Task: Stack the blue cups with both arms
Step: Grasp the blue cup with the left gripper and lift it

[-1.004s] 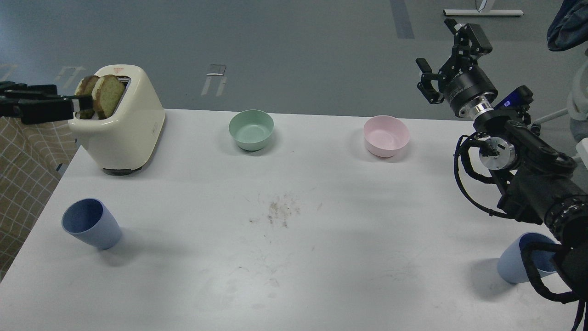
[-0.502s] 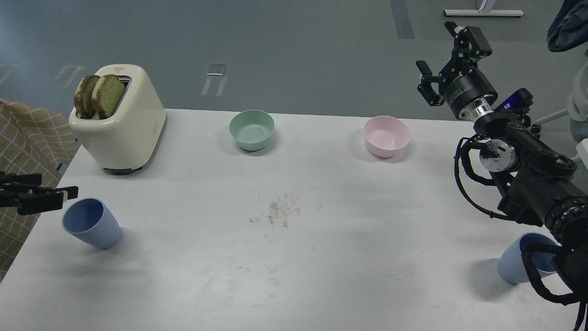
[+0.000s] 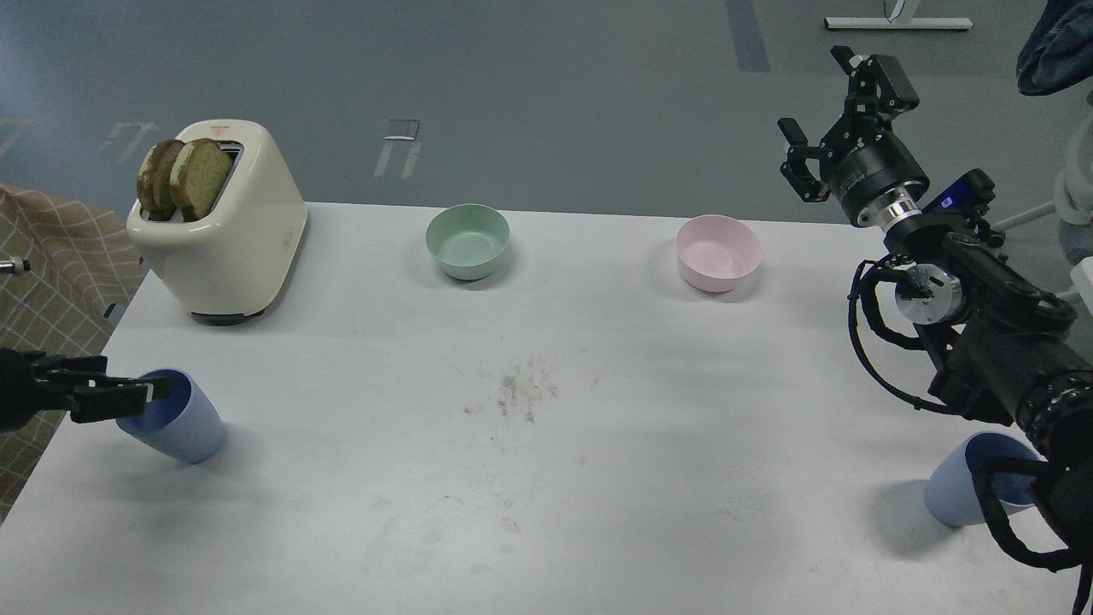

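Observation:
One pale-blue cup (image 3: 186,424) stands tilted at the table's front left, its dark opening facing left. My left gripper (image 3: 137,393) comes in low from the left edge, open, with one fingertip (image 3: 158,390) over the cup's rim and opening. The other blue cup (image 3: 952,497) stands at the front right, partly hidden behind my right arm's cable. My right gripper (image 3: 813,94) is open and empty, raised high above the table's back right corner, far from both cups.
A cream toaster (image 3: 239,239) holding two bread slices stands at the back left. A green bowl (image 3: 467,241) and a pink bowl (image 3: 717,252) sit along the back of the white table (image 3: 546,512). A checked cloth (image 3: 51,256) lies beyond the left edge.
My left gripper has dropped from the height of the toaster's top down to the left cup's rim and reached right. The right gripper has barely shifted. Neither cup has moved.

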`<action>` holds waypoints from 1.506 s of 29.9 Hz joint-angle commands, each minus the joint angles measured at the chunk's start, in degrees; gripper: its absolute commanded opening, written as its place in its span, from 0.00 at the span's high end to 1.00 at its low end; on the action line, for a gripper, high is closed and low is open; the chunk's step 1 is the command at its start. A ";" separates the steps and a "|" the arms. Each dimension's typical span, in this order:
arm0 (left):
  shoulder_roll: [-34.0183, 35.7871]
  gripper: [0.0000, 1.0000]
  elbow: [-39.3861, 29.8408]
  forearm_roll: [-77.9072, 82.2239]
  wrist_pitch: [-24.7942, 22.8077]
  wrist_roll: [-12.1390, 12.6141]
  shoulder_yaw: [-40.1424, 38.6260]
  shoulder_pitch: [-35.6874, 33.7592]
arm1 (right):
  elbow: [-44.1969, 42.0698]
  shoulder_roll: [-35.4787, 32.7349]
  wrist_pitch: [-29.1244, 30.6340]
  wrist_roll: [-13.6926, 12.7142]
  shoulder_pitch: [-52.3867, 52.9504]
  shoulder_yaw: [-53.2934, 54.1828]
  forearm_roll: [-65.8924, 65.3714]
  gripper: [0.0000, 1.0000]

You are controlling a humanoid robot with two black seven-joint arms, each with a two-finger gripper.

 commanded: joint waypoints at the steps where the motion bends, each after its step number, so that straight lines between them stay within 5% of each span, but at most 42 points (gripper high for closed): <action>1: -0.44 0.18 0.81 0.14 0.35 0.00 0.00 1.08 | 0.00 0.09 0.00 0.00 -0.15 0.00 0.00 0.00; 4: -0.53 0.45 0.99 0.23 0.35 0.00 0.00 1.78 | 0.00 0.00 0.00 0.00 -0.15 0.00 0.00 0.00; 5: -0.53 0.45 0.99 0.23 0.35 0.00 0.00 1.78 | 0.00 0.00 0.00 0.00 -0.15 0.00 0.00 0.00; 8: -1.23 0.99 1.78 0.23 0.35 0.00 0.00 1.78 | 0.00 0.00 0.00 0.00 -0.15 0.00 0.00 0.00; 25: -0.26 1.00 0.20 1.02 2.20 0.00 -0.97 0.55 | 0.08 -0.35 0.00 0.00 0.29 0.09 0.00 0.00; 36: -0.26 1.00 -10.52 2.86 -2.28 0.00 -2.38 -22.46 | 3.16 -3.78 0.00 0.00 9.60 -0.17 -0.17 0.00; 41: -9.38 1.00 -12.20 2.86 -9.92 0.00 -2.38 -30.72 | 2.72 -3.17 0.00 0.00 16.53 -0.61 -0.35 0.00; 45: -15.10 1.00 -12.20 3.30 -10.55 0.00 -2.38 -32.67 | 2.46 -2.38 0.00 0.00 21.73 -3.77 -0.26 0.00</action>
